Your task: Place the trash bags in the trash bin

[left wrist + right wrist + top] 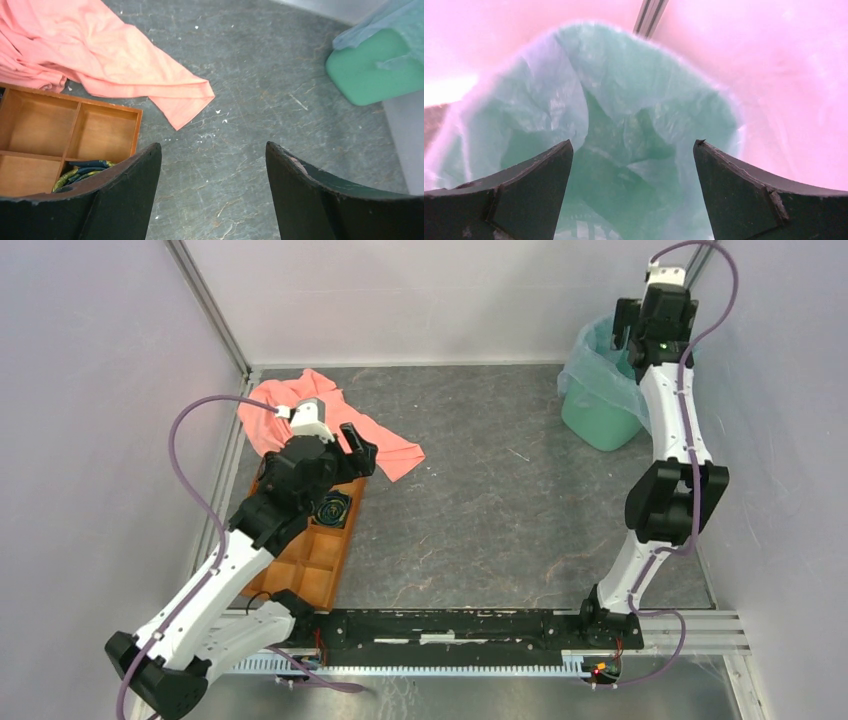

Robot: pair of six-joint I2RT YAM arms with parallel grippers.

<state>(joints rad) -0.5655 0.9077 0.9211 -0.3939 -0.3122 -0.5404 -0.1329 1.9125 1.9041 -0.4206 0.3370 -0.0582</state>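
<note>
The mint-green trash bin stands at the far right of the table. The pale blue trash bag lines it and drapes over its rim. Bin and bag also show in the left wrist view. In the right wrist view the bag fills the bin's inside below the fingers. My right gripper hangs over the bin's mouth, open and empty. My left gripper is open and empty above the table near the tray.
A salmon-pink cloth lies at the far left. An orange compartment tray sits under my left arm, with a dark coiled item in one cell. Walls close in the table at the back and sides.
</note>
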